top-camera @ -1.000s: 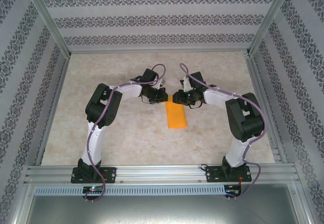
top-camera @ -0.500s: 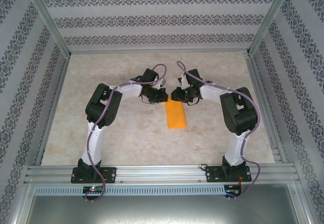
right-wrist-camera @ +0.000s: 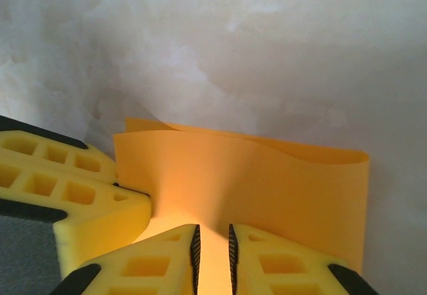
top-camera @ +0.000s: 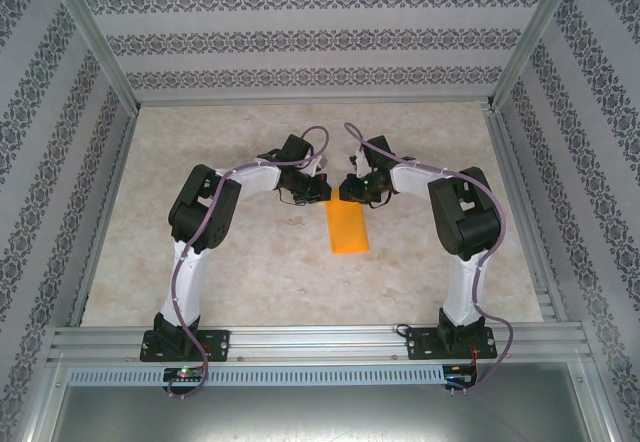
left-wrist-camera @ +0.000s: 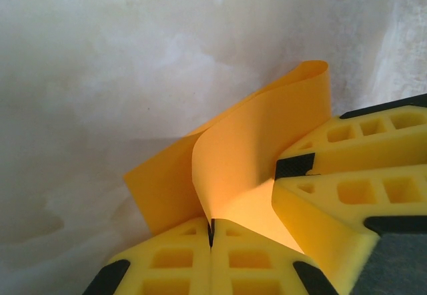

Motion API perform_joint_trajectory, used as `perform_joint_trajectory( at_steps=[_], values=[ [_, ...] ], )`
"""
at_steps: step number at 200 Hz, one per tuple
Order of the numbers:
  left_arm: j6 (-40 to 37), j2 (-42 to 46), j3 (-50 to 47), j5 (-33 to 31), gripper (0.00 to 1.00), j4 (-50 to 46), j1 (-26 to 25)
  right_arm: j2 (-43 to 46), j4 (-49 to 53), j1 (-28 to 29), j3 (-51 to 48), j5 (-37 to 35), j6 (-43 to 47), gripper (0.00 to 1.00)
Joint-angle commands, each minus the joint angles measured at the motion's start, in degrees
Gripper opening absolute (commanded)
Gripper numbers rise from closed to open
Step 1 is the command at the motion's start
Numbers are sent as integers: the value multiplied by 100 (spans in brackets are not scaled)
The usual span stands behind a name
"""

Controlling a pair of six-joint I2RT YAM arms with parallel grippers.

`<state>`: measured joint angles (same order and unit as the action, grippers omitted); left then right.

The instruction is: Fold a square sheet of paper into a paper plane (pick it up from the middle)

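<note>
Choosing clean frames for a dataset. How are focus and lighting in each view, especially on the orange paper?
Top view: sharp and evenly lit, paper flat orange, barely any shadow on the table. Left wrist view: paper edges crisp, table behind pale and hazy. Right wrist view: paper glows brighter near the fingers, no hard glare.

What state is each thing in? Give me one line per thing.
square sheet of paper: folded into a narrow strip, near end flat on the table, far end lifted and bowed.
left hand: shut on the paper's far end.
right hand: narrowly open, paper's edge at the gap.
</note>
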<state>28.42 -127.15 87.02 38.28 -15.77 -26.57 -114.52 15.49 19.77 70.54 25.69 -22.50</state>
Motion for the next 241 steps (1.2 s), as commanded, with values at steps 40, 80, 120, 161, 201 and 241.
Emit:
perform_joint_trajectory(
  at_steps=[40,80,120,161,201,241],
  values=[
    [-212,68,-36,-348,3,-611,-5,-167,312,159,214,-258,209,21],
    [-214,220,-112,-348,11,-628,28,-196,368,200,263,-293,221,21],
    [-155,331,-151,-313,18,-568,81,-206,411,246,298,-333,229,21],
    [-144,322,-189,-330,18,-585,99,-194,375,277,327,-285,187,21],
    [-225,334,-139,-433,7,-720,99,-102,243,273,289,-150,84,21],
    [-320,304,-82,-486,0,-846,99,235,125,232,195,-43,-6,24]
  ],
)
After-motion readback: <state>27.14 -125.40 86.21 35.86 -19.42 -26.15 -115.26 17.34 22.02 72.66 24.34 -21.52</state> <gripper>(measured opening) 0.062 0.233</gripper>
